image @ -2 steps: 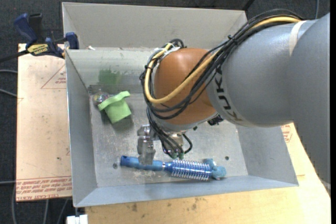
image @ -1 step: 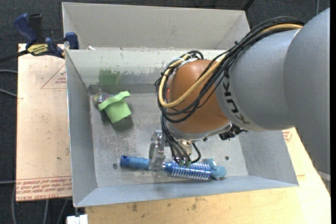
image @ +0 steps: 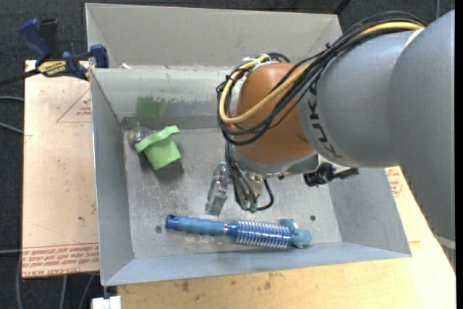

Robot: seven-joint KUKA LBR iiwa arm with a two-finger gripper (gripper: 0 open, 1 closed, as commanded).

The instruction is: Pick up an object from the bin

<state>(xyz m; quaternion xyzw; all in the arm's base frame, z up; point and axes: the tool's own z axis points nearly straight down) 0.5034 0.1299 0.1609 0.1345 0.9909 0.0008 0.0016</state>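
A KUKA arm reaches into a grey metal bin (image: 108,177) from the 3 o'clock side, its orange wrist cover (image: 271,112) looped with yellow and black cables (image: 235,94). The gripper (image: 233,197) hangs just off the bin's centre, toward 5 o'clock. Its two fingers (image: 217,192) are spread apart, with nothing between them but bare floor.

Nearest the gripper is a blue brush (image: 239,231), lying flat on the floor at the bin's 6 o'clock, close along the near wall. Its long axis runs almost straight from 9 o'clock to 3 o'clock, dipping slightly toward 4. The plain blue handle points to 9 o'clock. The ribbed, coil-like head and pale blue tip point to 3 o'clock. The fingertips stand just on the 12 o'clock side of the brush, about where handle meets head. Whether they touch it cannot be told.

Well apart from both, at the bin's 9 to 10 o'clock, sits a light green plastic piece (image: 160,148) with a flared top. A small metal part (image: 135,134) lies against its 10 o'clock edge.
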